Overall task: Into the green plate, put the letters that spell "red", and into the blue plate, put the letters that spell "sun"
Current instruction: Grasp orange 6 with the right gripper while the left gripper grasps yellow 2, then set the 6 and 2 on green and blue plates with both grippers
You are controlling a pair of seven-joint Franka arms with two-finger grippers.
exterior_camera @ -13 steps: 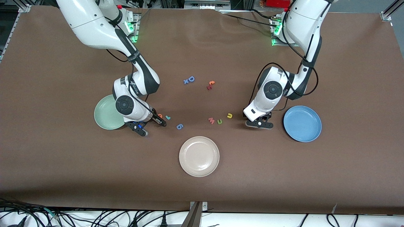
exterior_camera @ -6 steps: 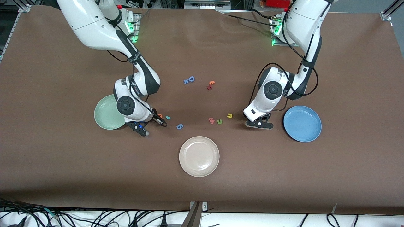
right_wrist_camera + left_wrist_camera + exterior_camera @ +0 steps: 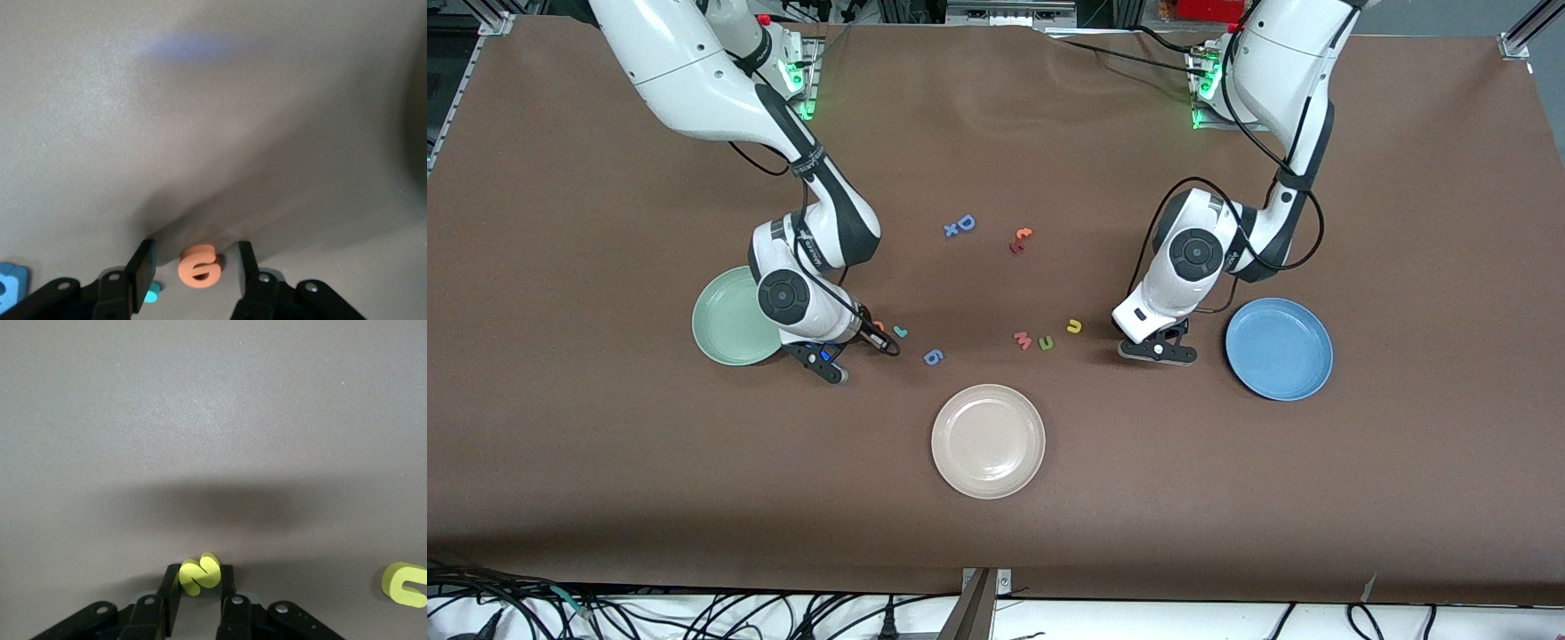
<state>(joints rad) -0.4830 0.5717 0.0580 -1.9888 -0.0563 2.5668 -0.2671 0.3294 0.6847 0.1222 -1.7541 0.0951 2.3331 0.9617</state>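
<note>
Both pickups underway: left gripper (image 3: 200,603) is clamped on the yellow s (image 3: 199,573) down at the table beside the blue plate (image 3: 1279,348), so lifting over is probably next, while right gripper (image 3: 193,267) straddles the orange 6 (image 3: 199,266) unclosed, near the green plate (image 3: 729,316).

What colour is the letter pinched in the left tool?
Yellow: the "s" in the left tool, clearest in the left wrist view.

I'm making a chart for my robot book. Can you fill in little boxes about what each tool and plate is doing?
left tool: shut on the yellow s
right tool: open around the orange 6, on the table
green plate: no letters in it
blue plate: no letters in it
yellow u: on the table
</note>
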